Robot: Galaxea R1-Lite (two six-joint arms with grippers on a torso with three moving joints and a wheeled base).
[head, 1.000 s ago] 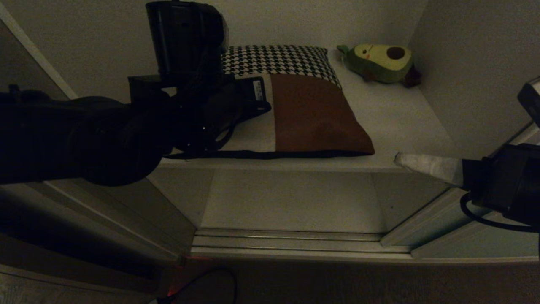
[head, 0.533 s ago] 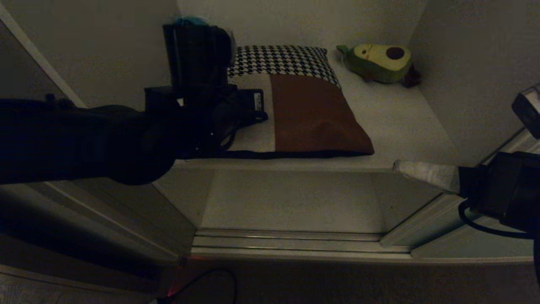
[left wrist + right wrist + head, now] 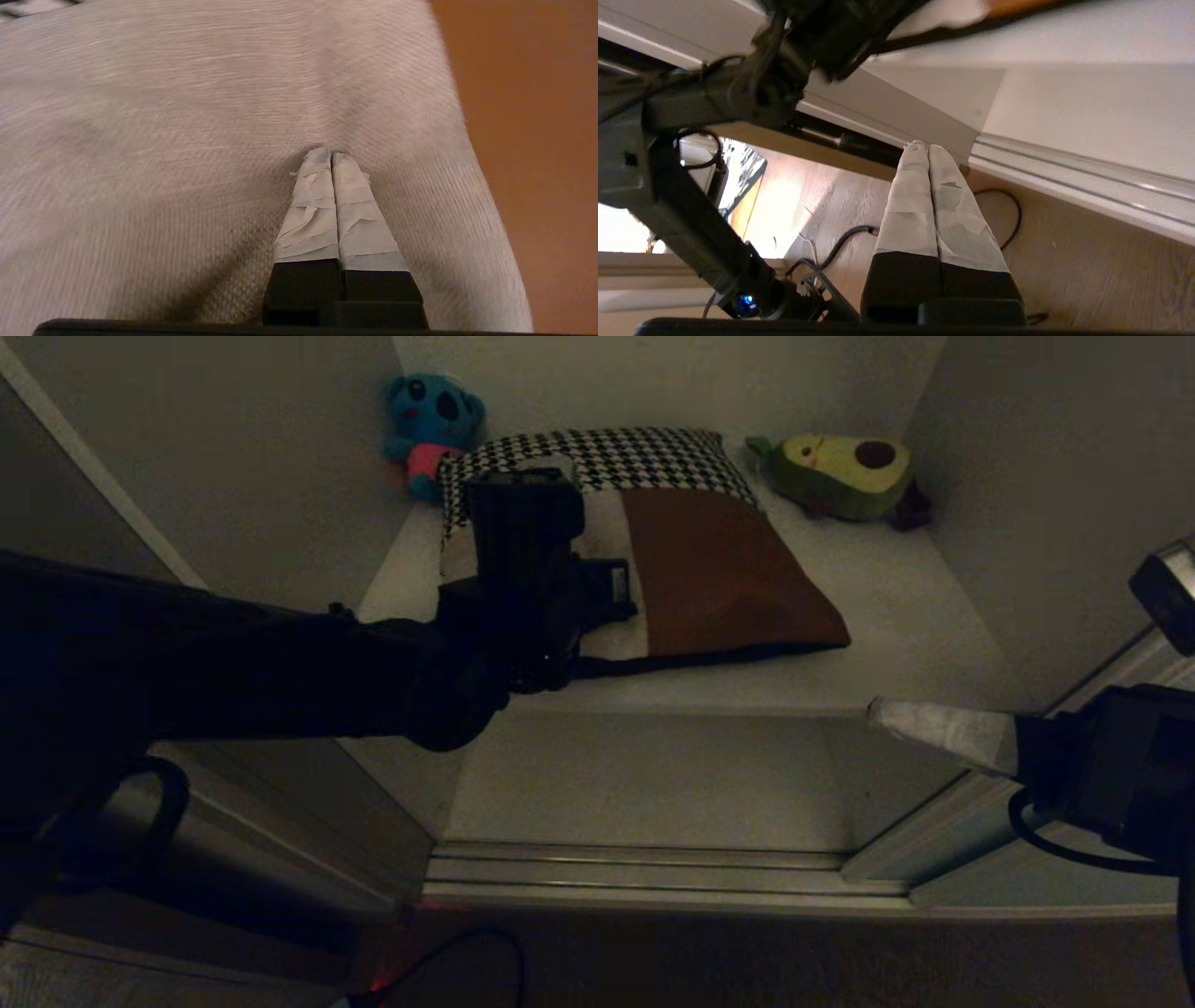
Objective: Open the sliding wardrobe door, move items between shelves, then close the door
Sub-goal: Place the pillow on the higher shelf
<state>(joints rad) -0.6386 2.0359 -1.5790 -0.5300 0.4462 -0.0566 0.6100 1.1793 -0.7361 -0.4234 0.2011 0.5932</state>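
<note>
Cream cushion (image 3: 653, 569): brown band, houndstooth back part, upper shelf (image 3: 887, 607).
Left tool (image 3: 331, 156): fingers pressed together, empty, tips pushing into cream fabric.
Right tool (image 3: 878, 711): closed, empty, beside the lower shelf (image 3: 644, 784).

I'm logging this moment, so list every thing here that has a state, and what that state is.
Left gripper: shut, tips pressed on the cream-and-brown cushion.
Right gripper: shut, holding nothing, outside the wardrobe.
Cream-and-brown cushion: flat on the shelf.
Avocado plush: lying down.
Blue plush: upright in the corner.
</note>
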